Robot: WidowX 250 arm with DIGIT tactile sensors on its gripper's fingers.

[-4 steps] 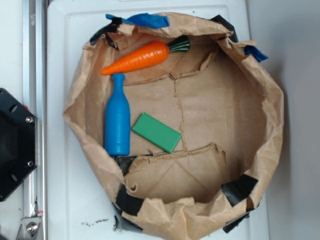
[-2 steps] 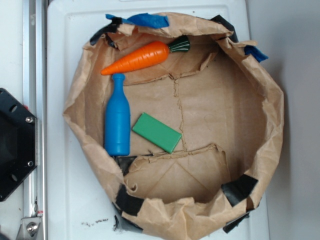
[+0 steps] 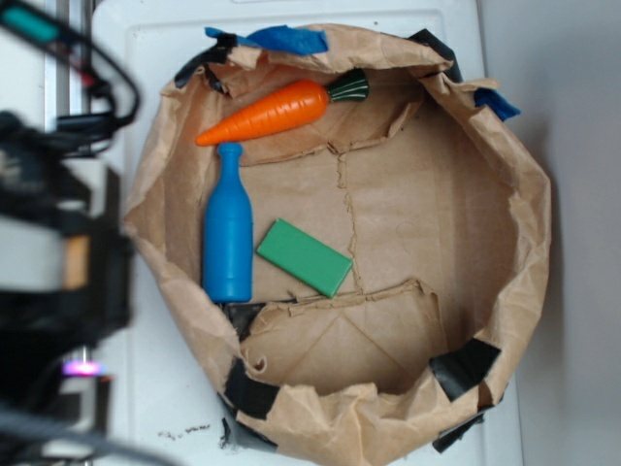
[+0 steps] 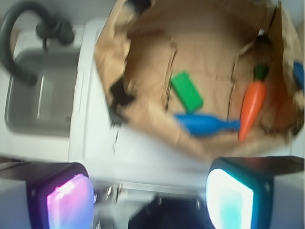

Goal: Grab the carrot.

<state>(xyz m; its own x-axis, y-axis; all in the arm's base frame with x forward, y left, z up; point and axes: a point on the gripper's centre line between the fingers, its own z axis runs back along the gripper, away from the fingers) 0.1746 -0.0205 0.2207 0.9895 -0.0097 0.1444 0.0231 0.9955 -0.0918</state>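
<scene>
The orange carrot (image 3: 277, 112) with its dark green stem cap lies at the back left inside the brown paper bag (image 3: 529, 223), tip pointing left. In the wrist view the carrot (image 4: 251, 107) shows at the upper right, far ahead of the jaws. My gripper (image 4: 150, 202) is open, its two lit pads wide apart with nothing between them. It hovers over the white surface outside the bag's left side. In the exterior view my arm (image 3: 58, 243) is a dark blur at the left edge, and its fingertips cannot be made out there.
A blue bottle (image 3: 227, 238) lies just below the carrot, with a flat green block (image 3: 304, 256) to its right. The bag's crumpled walls stand up around all three. A sink (image 4: 43, 90) with a dark faucet (image 4: 19, 43) shows in the wrist view.
My arm has swung into the exterior view at the left, where only the base showed before. The carrot, bottle and block have not moved.
</scene>
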